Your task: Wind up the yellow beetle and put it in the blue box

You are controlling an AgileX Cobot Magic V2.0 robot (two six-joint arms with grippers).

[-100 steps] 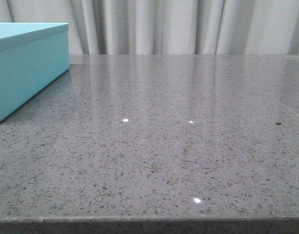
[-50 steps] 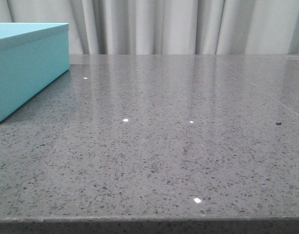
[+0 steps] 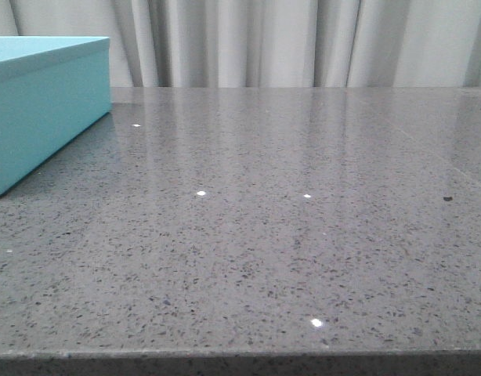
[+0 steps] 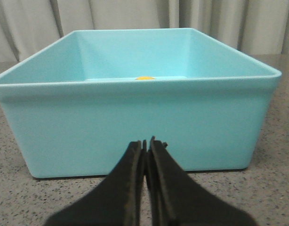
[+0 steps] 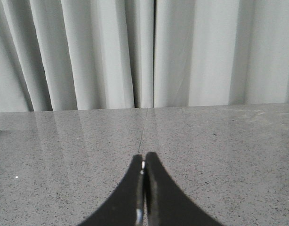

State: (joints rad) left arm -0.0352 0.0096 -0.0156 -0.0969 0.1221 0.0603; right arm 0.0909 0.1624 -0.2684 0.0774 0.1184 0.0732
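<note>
The box (image 4: 135,127) is sitting on the grey desk (image 3: 264,235), and a sliver of the yellow beetle (image 4: 145,78) is showing inside it, just over the near wall's rim. The left hand (image 4: 146,143) is hovering just outside the box's near wall, fingers pressed together, empty. The right hand (image 5: 143,162) is likewise pinched closed on nothing, over bare desk facing the curtain (image 5: 135,52).

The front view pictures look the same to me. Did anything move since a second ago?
Almost nothing. The blue box sits in the same spot at the left of the grey table, and no arm comes into the front view. Only a few tiny glints of light on the tabletop came or went. Nothing was picked up or let go there.
</note>
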